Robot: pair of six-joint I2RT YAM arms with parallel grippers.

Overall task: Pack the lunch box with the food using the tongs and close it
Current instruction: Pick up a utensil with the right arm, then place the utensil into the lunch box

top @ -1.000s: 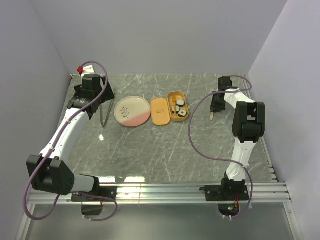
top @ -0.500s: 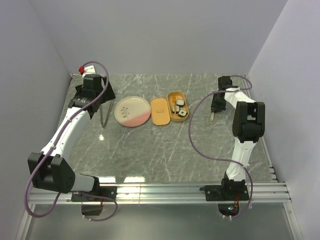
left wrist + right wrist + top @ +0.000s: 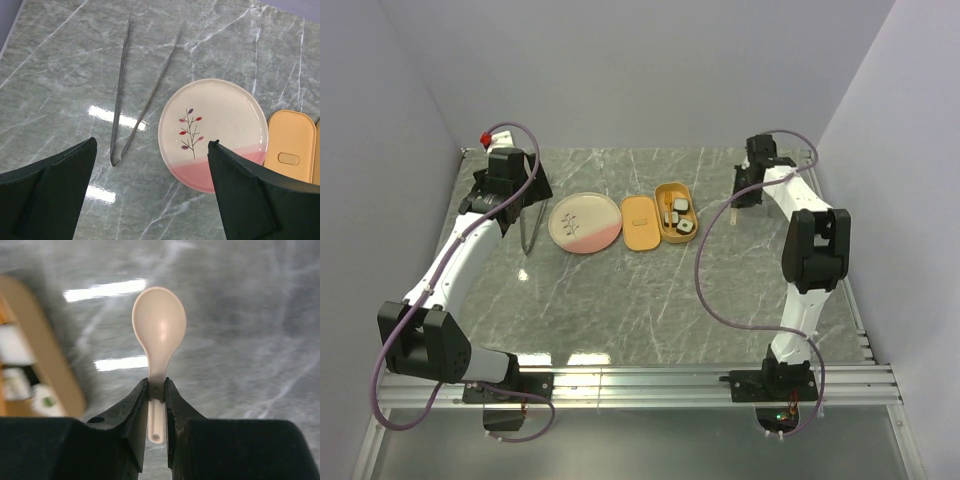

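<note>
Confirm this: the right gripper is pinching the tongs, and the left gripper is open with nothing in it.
Wrong on one point. The right gripper is pinching the beige spoon, as the right wrist view shows, not the tongs, which lie on the table. The left gripper is open with nothing in it.

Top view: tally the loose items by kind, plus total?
tongs: 1
plate: 1
lunch box: 1
lid: 1
food pieces: 3, in the lunch box
spoon: 1, held in the right claw
fork: 1, in the lunch box
Total: 9
</note>
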